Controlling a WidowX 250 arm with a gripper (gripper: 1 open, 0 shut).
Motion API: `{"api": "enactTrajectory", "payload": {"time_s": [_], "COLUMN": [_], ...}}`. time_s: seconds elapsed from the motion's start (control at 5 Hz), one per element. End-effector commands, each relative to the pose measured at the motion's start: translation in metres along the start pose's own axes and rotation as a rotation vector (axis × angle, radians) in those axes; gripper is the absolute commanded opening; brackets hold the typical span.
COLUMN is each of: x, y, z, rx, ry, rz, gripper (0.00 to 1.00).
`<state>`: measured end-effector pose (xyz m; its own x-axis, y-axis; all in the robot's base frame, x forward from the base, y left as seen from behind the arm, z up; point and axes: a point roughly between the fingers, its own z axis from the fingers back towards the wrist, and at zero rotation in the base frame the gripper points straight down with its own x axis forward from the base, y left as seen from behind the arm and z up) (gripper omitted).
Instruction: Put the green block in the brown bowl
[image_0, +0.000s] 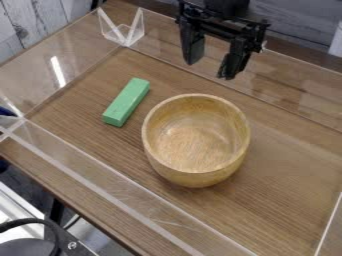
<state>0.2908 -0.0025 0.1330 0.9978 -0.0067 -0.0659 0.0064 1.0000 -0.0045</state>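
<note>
The green block (127, 102) lies flat on the wooden tabletop, left of centre, its long side running diagonally. Just right of it stands the brown bowl (197, 138), round, light wood, with nothing in its hollow. My black gripper (214, 56) hangs at the top of the view, pointing down, behind the bowl and to the upper right of the block. Its two fingers stand wide apart with nothing between them. It touches neither the block nor the bowl.
Clear acrylic walls (80, 165) fence the wooden table (287, 110) on the front, left and back. A clear folded bracket (123, 28) stands at the back left corner. Dark cables (34, 235) show below the front edge.
</note>
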Motion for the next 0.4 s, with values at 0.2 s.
{"api": "enactTrajectory", "payload": {"time_s": [0.2], "x": [-0.006], "y": [0.022], "z": [-0.009], "rx": [-0.032], "ry": [-0.025], "rz": [0.007], "gripper": [1.00]}}
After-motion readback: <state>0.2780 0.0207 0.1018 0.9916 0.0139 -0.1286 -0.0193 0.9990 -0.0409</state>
